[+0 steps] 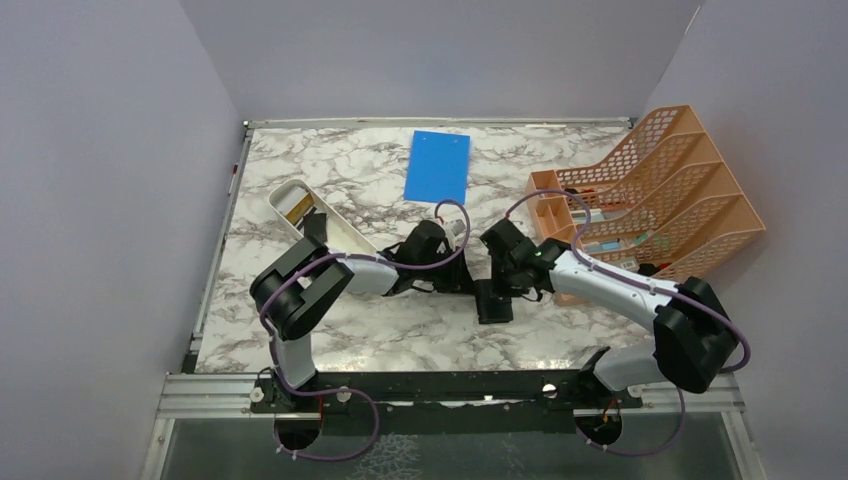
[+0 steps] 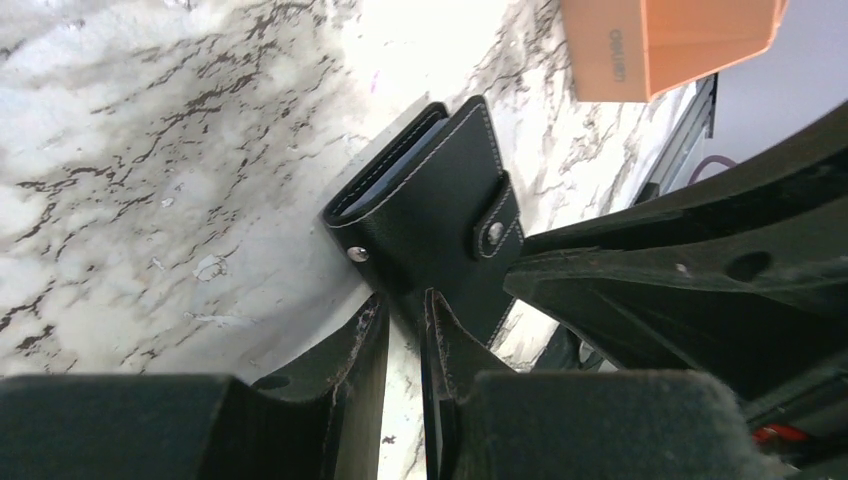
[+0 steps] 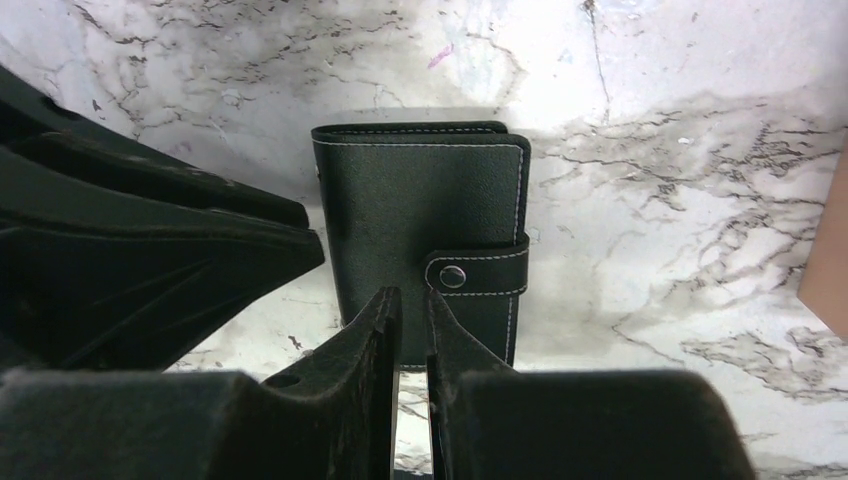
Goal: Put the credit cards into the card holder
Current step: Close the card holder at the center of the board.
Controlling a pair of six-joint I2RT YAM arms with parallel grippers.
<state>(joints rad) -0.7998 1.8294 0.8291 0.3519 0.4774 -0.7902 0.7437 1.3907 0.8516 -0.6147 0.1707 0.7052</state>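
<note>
The card holder [image 1: 494, 304] is a black folded case with white stitching, lying at the table's middle between both arms. In the left wrist view [image 2: 430, 215] its snap tab [image 2: 494, 232] sits on the cover and a grey-blue inside shows at the far edge. My left gripper [image 2: 405, 305] has its jaws almost together, nothing between them, tips at the case's near edge. My right gripper [image 3: 413, 300] is likewise nearly closed and empty, tips over the case [image 3: 415, 200] beside the tab [image 3: 452, 277]. A yellowish card [image 1: 297, 208] lies in the white tray. I see a dark card beside it.
The white oblong tray [image 1: 335, 228] lies at the back left beside the left arm. A blue board [image 1: 438, 165] lies at the back centre. An orange mesh rack [image 1: 650, 200] stands at the right, close behind the right arm. Each gripper's dark body crowds the other's wrist view.
</note>
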